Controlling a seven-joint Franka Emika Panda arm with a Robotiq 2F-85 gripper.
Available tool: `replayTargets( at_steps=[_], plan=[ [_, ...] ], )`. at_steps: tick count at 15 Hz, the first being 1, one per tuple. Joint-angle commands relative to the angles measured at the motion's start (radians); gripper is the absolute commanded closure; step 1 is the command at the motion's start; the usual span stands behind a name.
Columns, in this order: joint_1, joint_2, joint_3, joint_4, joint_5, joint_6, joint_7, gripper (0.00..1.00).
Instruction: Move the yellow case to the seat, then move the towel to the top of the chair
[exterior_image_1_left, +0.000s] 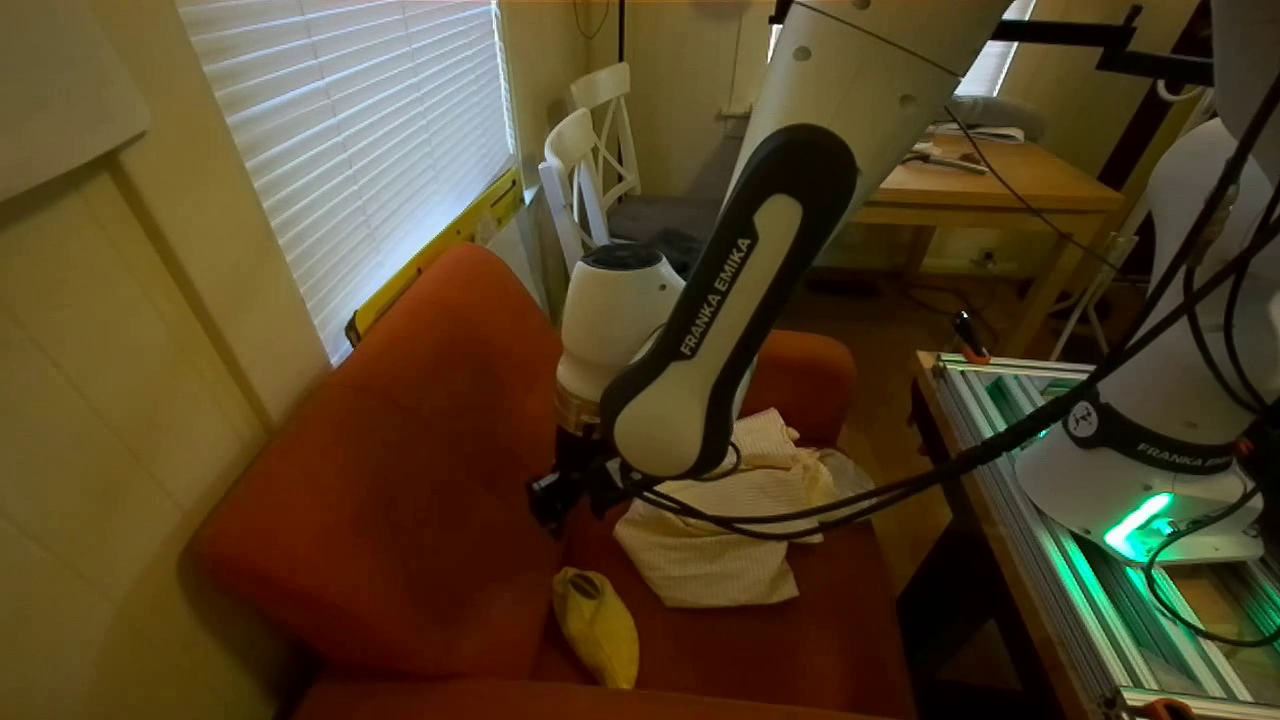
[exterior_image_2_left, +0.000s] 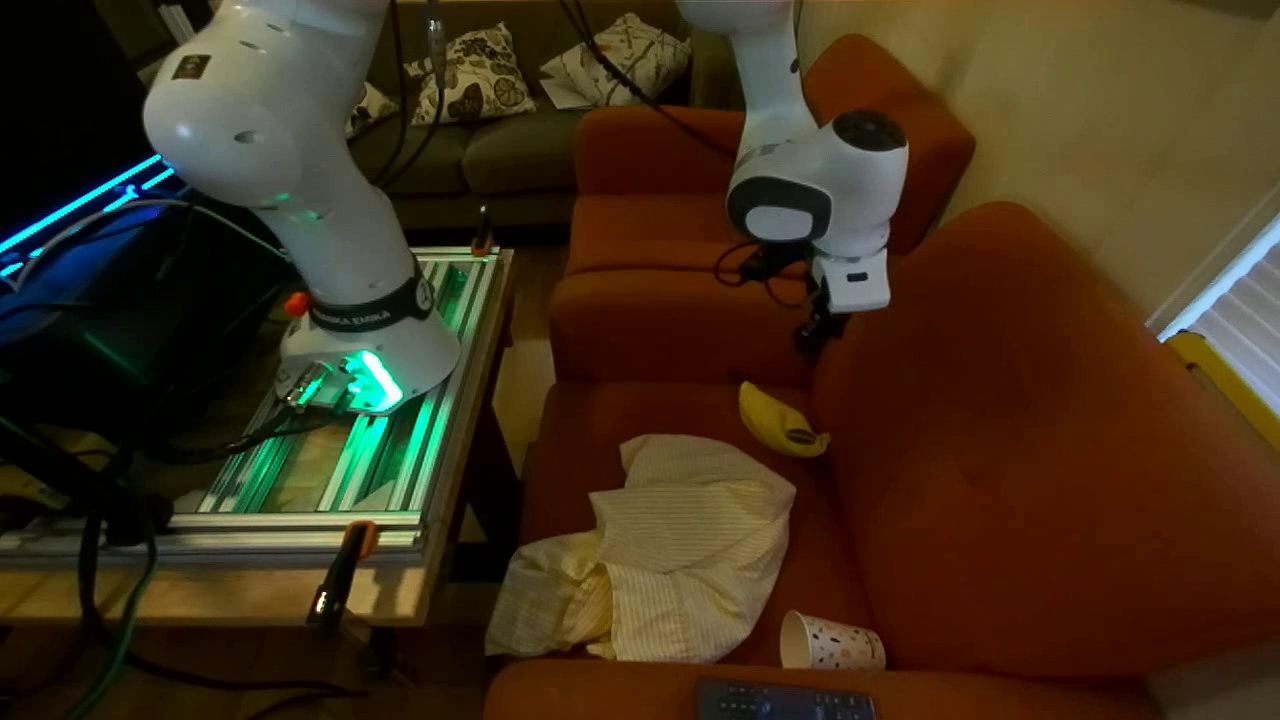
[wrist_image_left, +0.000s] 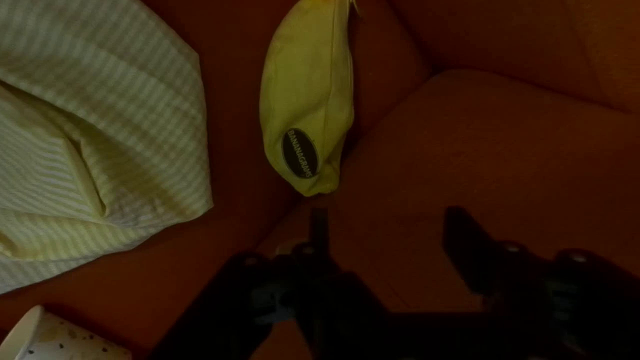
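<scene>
The yellow case lies on the seat, just beside the back of the chair; in the wrist view it sits at 11 o'clock from the end effector, whose fingers stand well apart. There the towel lies creased at 9 o'clock from the case, and a speckled cup rests on its side at 8 o'clock from the end effector.

Speckled cup, dark remote, blinds
</scene>
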Motion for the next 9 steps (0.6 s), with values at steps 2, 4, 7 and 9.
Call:
replayTargets(
  at_steps=[2,4,7,9],
  plan=[
    [0.011,-0.019,0.007,-0.018,0.007,0.02,0.001,0.0],
    [0.01,-0.026,0.004,-0.024,-0.003,-0.036,-0.004,0.0],
    [0.015,-0.023,-0.023,-0.043,-0.009,-0.085,0.012,0.0],
    [-0.004,-0.011,-0.027,-0.058,-0.008,-0.077,-0.007,0.0]
  ],
)
